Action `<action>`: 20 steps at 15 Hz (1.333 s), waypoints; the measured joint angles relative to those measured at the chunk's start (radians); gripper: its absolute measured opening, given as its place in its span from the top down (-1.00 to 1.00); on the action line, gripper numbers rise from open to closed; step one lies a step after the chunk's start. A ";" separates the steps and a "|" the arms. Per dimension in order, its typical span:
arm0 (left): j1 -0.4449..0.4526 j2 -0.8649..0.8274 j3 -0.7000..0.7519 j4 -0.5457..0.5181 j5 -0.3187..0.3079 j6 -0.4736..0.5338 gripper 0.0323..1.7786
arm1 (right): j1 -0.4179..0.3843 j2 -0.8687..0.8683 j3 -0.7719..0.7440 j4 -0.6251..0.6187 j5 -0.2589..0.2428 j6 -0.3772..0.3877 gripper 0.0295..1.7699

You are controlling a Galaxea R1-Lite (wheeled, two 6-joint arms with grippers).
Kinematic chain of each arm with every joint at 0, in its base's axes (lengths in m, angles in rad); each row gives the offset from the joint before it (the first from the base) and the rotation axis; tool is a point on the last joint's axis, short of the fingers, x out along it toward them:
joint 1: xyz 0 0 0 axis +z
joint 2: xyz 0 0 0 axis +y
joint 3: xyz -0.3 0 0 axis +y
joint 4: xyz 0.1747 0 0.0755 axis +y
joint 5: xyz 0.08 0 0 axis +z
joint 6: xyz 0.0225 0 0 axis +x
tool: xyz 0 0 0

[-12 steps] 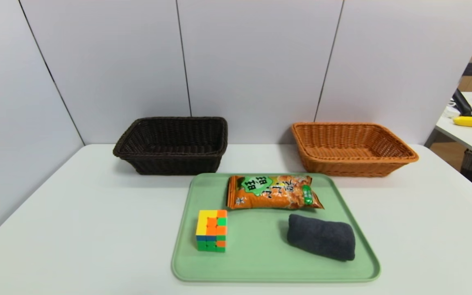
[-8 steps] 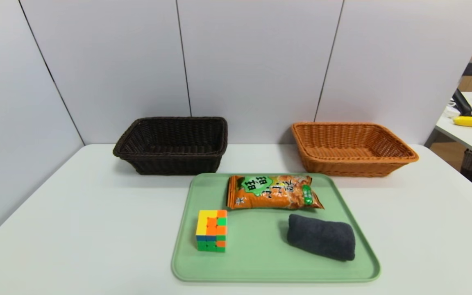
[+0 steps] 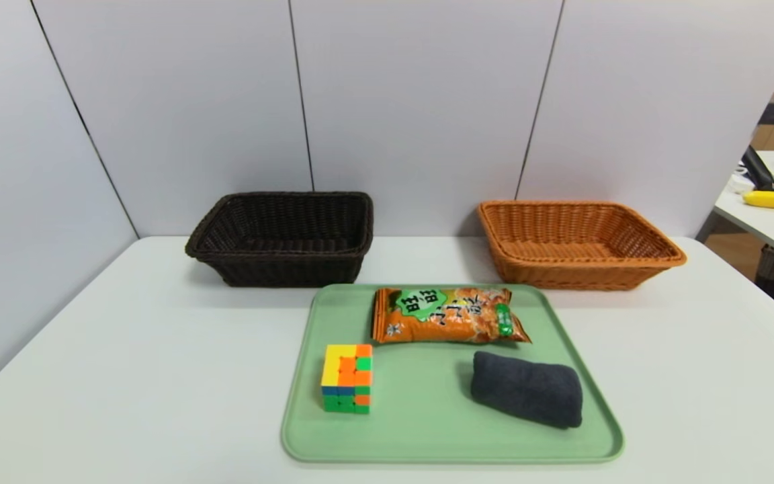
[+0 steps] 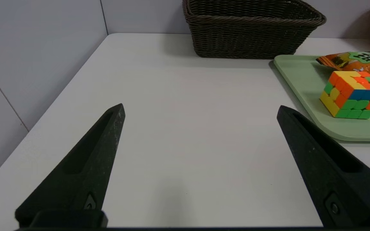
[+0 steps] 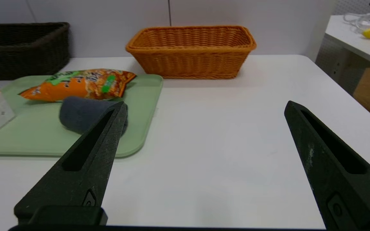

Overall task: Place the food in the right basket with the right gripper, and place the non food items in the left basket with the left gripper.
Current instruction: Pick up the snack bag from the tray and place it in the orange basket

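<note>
Three items on the pale green plastic tray (image 3: 420, 440): orange foil snack bag (image 3: 447, 314) at the far edge, multicoloured puzzle cube (image 3: 347, 378) near left, rolled dark grey towel (image 3: 527, 388) near right. Behind, dark brown wicker basket (image 3: 283, 235) left, orange wicker basket (image 3: 575, 243) right, both empty. Left gripper (image 4: 201, 109) and right gripper (image 5: 206, 106) spread wide over bare white table (image 3: 125, 376), gripping nothing.
</note>
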 joint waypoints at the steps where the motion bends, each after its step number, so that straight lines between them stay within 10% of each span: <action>1: 0.000 0.000 -0.050 0.048 -0.020 0.015 -0.90 | 0.000 0.020 -0.068 0.044 0.029 -0.002 -0.92; 13: 0.000 0.518 -0.531 0.097 -0.062 0.080 -0.90 | 0.032 0.696 -0.745 0.156 0.227 -0.080 -0.92; 20: -0.005 0.722 -0.565 -0.013 -0.069 0.097 -0.90 | 0.336 1.120 -1.167 0.332 0.217 -0.097 -0.92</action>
